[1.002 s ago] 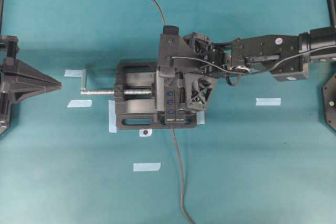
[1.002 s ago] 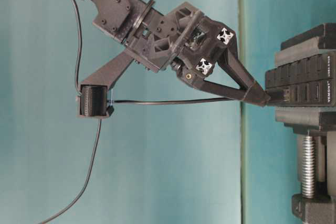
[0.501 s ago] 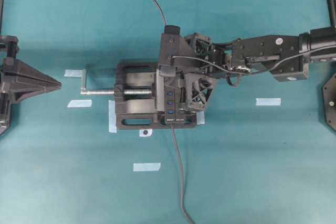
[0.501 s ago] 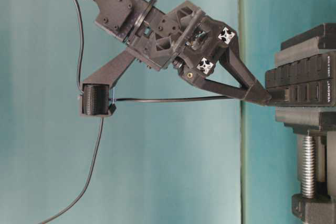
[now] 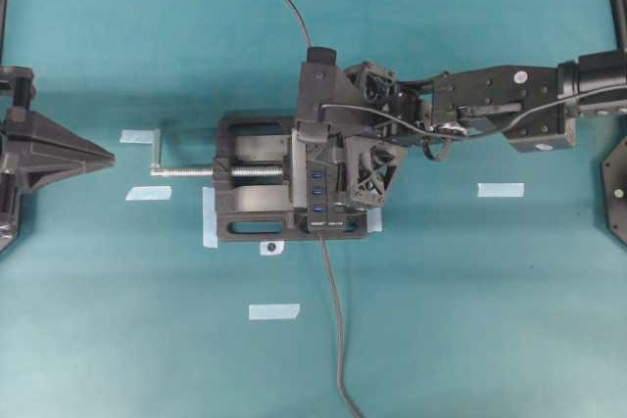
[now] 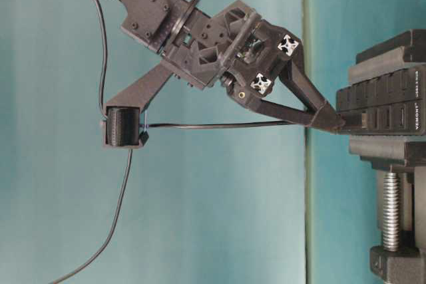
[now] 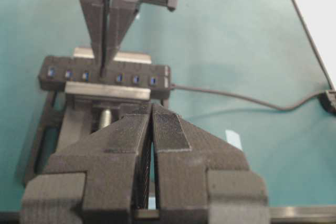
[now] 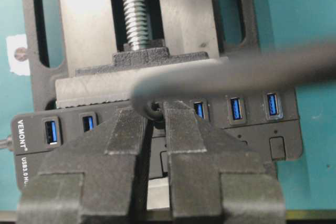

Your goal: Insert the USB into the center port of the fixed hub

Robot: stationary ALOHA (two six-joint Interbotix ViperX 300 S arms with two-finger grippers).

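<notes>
The USB [image 6: 346, 123], trailed by its thin cable [image 6: 219, 125], is pinched in the closed right end effector [image 6: 333, 120] and pressed against the middle of the blue port row of the fixed hub [image 8: 273, 148] clamped in the vise [image 5: 250, 205], while the left end effector [image 7: 151, 150] is seen closed and empty.

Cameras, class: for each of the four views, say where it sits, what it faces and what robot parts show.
Overhead: looks down on the vise; right arm shows.
Table-level: side-on; right end effector meets the fixed hub.
Left wrist: behind the shut left end effector, facing the hub.
Right wrist: down onto blue ports.
Both wrist views share the hub.
</notes>
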